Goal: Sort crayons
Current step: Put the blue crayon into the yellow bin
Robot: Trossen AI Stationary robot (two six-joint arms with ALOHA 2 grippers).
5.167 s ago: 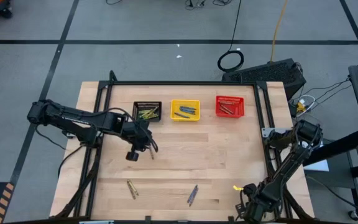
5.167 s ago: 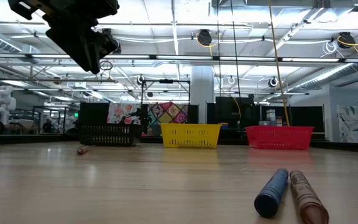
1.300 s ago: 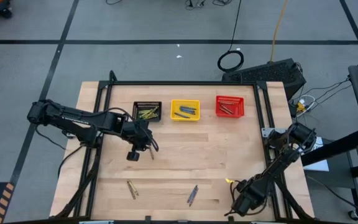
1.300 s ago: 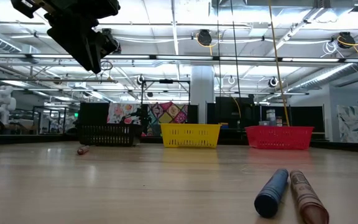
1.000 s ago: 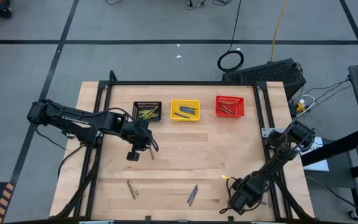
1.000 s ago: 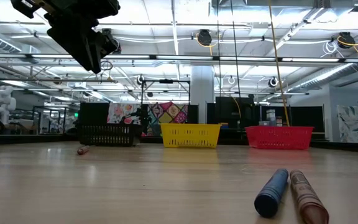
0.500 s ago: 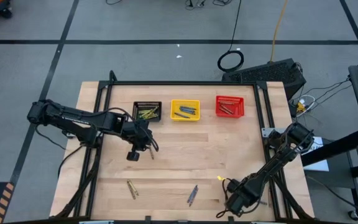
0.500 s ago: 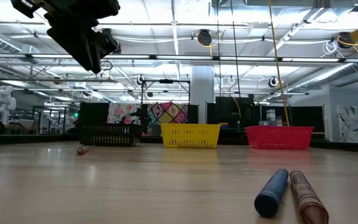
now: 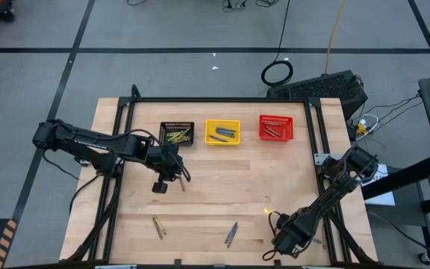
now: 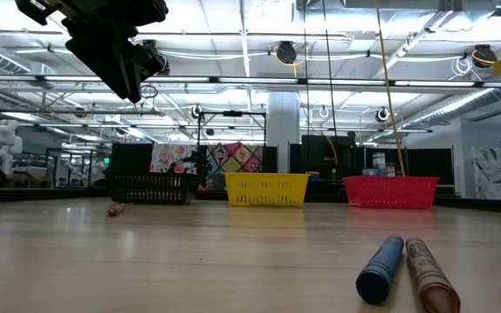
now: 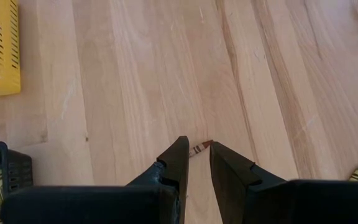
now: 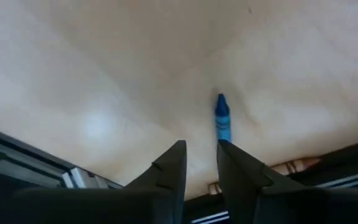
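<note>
Three mesh baskets stand along the far side, black (image 9: 177, 134), yellow (image 9: 222, 132) and red (image 9: 275, 128), each with crayons in it. Loose crayons lie flat on the table: a brownish-red one (image 11: 199, 148) just beyond my left gripper's fingertips, an olive one (image 9: 157, 226) near the front, and a blue one (image 12: 222, 118) beside a brown one (image 12: 294, 166). My left gripper (image 11: 197, 158) hangs above the table's left middle, open by a narrow gap. My right gripper (image 12: 201, 158) hovers open near the front edge, the blue crayon just ahead of its fingertips.
A black metal frame (image 9: 215, 100) borders the tabletop. In the low view the blue (image 10: 381, 268) and brown (image 10: 429, 276) crayons lie close to the camera. Bare wood stretches across the table's middle, between the baskets and the loose crayons.
My right gripper has edged toward the table's left along the near edge, closer to the blue and brown crayons. The crayons have not moved.
</note>
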